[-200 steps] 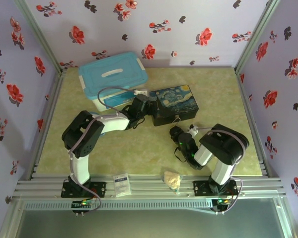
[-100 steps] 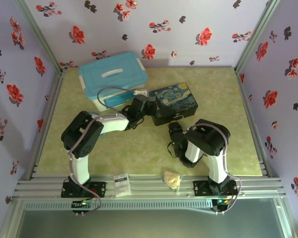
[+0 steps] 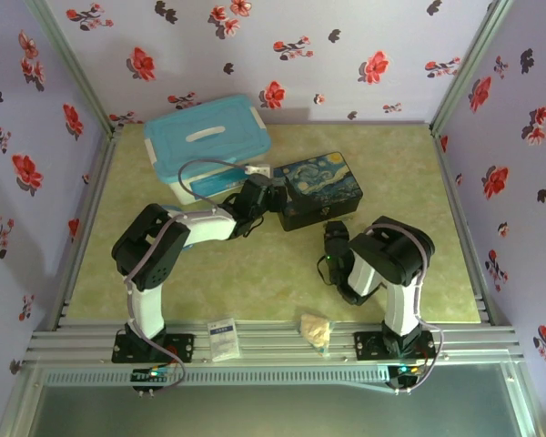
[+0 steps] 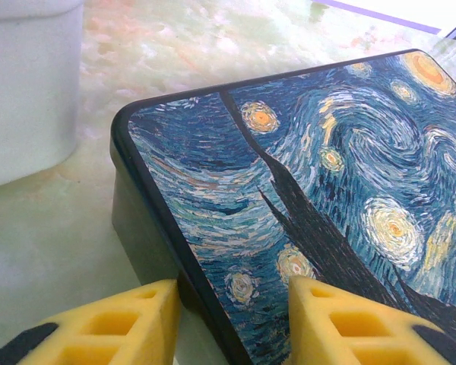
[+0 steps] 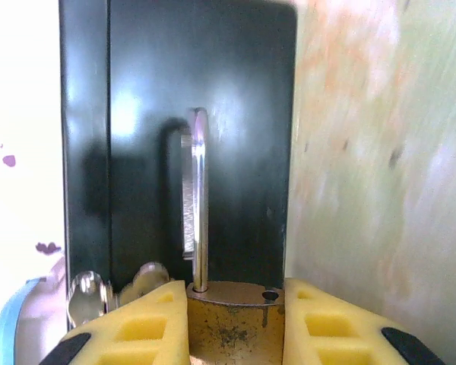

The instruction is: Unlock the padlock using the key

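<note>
Brass padlock (image 5: 232, 327) in right jaws; left jaws straddle box (image 4: 304, 190) edge.

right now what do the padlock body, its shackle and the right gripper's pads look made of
The padlock body looks like brass: dull gold, dark specks. Its shackle: polished silvery metal, probably steel, bright glints. The pads of the right gripper look like matte yellow foam or rubber, with moulded holes.

Brass-gold padlock (image 5: 235, 323) with silver shackle (image 5: 200, 198), swirling blue starry-night box (image 4: 327, 175), turquoise tub (image 3: 207, 141), green marbled table (image 3: 209, 264)
</note>
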